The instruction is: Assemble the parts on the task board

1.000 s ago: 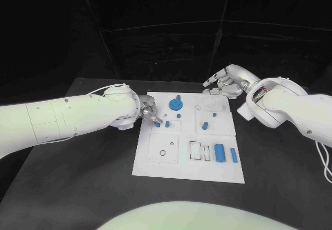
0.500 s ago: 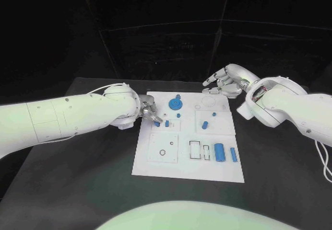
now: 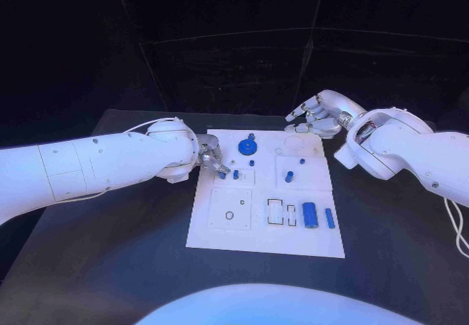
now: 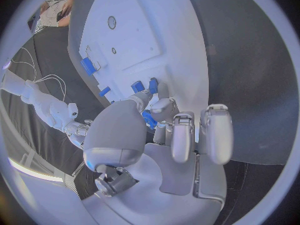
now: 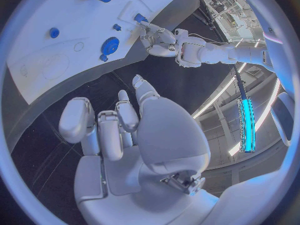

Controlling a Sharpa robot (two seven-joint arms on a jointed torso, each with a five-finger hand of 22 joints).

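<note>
Your left hand [image 3: 208, 158] pinches a small blue part [image 3: 221, 175] at the task board's [image 3: 245, 230] left edge; your right hand [image 3: 314, 118] hovers empty-fingered beyond the far edge.

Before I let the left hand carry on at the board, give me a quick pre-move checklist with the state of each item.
1. Left hand at the task board's left edge, over the small blue parts there: ok.
2. Left hand's fingers down at a small blue part: ok; a firm hold: cannot tell.
3. Right hand off the board, past its far right corner, holding nothing: ok.
4. Blue gear seated at the board's far side, away from the left hand: ok.
5. Large blue cylinder and slim blue part lie undisturbed near the board's right edge: ok.
</note>
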